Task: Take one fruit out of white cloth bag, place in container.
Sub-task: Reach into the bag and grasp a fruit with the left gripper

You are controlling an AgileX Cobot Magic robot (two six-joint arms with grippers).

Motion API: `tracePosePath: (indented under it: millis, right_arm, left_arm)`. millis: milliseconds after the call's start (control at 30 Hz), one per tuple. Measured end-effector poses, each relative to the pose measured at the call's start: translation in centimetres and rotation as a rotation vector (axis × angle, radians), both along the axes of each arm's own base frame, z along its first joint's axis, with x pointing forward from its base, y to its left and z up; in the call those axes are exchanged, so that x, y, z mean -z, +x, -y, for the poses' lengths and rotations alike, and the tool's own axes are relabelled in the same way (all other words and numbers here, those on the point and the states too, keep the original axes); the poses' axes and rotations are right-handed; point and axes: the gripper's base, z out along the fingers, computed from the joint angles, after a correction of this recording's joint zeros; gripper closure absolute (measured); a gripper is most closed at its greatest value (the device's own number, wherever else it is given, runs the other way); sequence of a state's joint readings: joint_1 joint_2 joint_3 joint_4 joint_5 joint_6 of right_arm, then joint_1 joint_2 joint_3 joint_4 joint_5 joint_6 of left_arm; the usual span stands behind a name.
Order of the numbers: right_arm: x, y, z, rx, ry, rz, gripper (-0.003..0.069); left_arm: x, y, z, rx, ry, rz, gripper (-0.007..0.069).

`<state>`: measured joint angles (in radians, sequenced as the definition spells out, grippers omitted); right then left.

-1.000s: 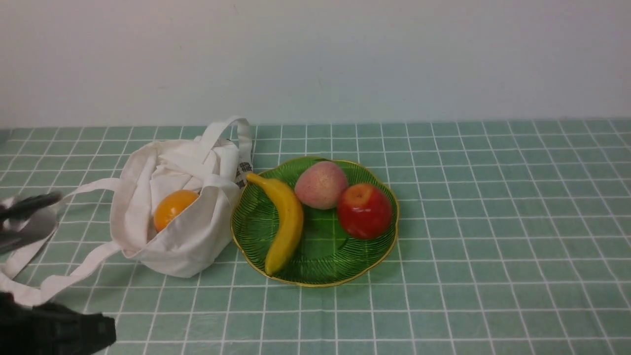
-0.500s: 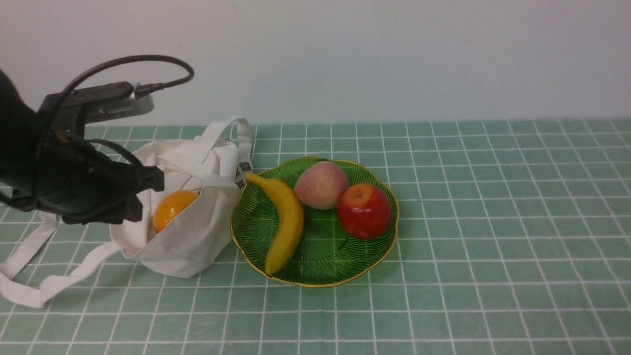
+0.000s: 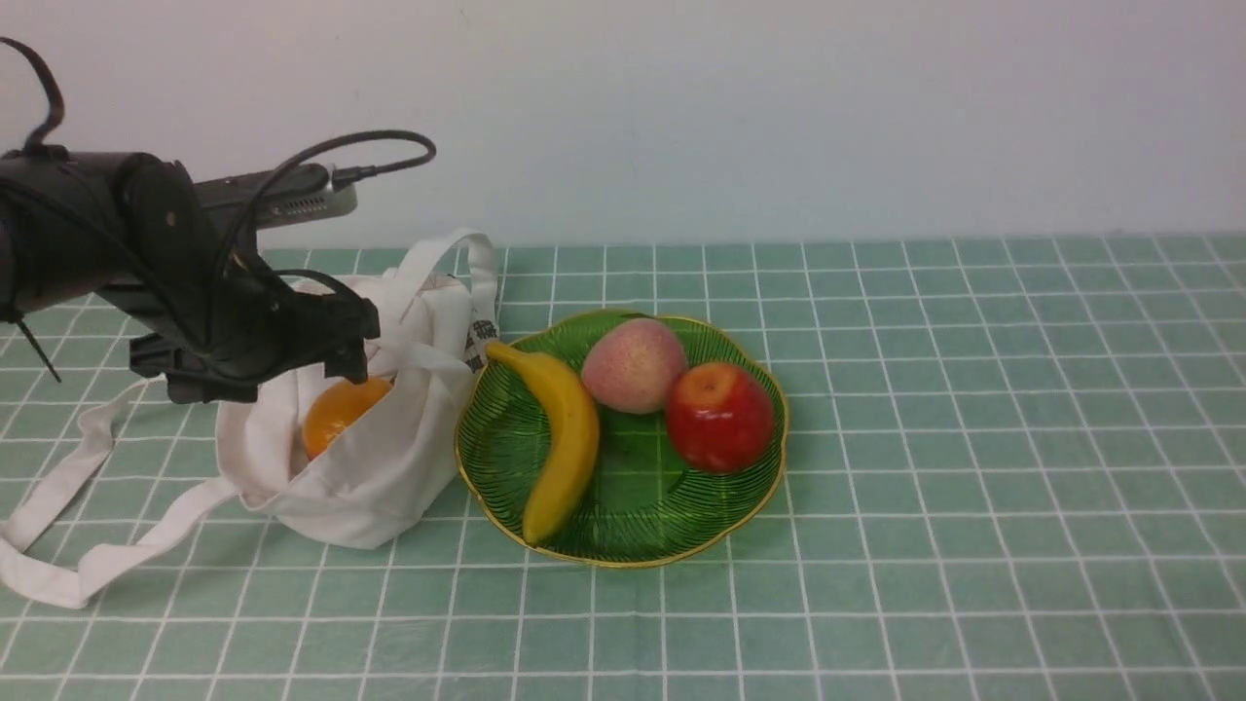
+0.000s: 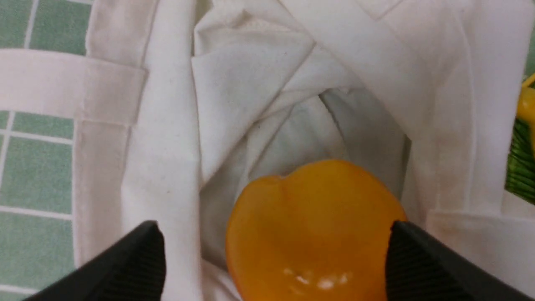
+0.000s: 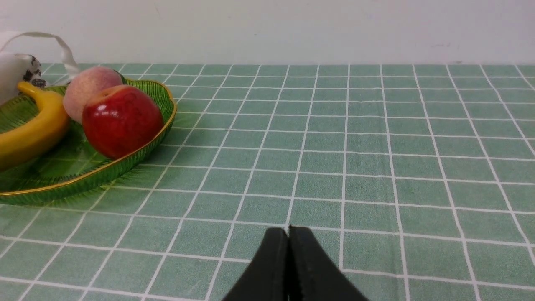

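Observation:
The glossy orange-yellow fruit (image 3: 338,413) lies inside the mouth of the white cloth bag (image 3: 375,467), left of the green glass plate (image 3: 633,516). My left gripper (image 3: 346,375) hovers over the bag's opening, open. In the left wrist view the fruit (image 4: 311,234) sits between the two black fingertips (image 4: 138,259), wide apart on either side, with bag folds (image 4: 259,83) behind. My right gripper (image 5: 287,234) is shut and empty above bare cloth; it is out of the front view.
On the plate lie a banana (image 3: 563,438), a matte pink peach (image 3: 635,365) and a red apple (image 3: 718,417). The bag's long straps (image 3: 88,555) trail over the green checked tablecloth at the left. A white wall stands behind.
My left arm has swung up from the lower left edge and rightward, so that its open gripper now hangs over the bag's mouth. The fruit and bag have not moved.

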<state>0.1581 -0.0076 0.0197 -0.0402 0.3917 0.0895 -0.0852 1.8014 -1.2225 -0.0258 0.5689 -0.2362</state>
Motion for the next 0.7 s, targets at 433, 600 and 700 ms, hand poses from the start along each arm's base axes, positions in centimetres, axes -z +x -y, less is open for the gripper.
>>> tracePosePath:
  millis: [433, 600, 700]
  right_arm:
    - [0.0, 0.0, 0.0, 0.000, 0.000, 0.000, 0.0674]
    - [0.0, 0.0, 0.0, 0.000, 0.000, 0.000, 0.0674]
    - [0.0, 0.0, 0.0, 0.000, 0.000, 0.000, 0.0674]
  left_arm:
    - [3.3, 1.4, 0.5, -0.059, -0.082, -0.041, -0.0015]
    - [3.6, 1.8, 0.6, -0.071, -0.097, -0.025, 0.0034]
    - [3.7, 1.9, 0.6, -0.071, -0.097, -0.024, 0.0034]
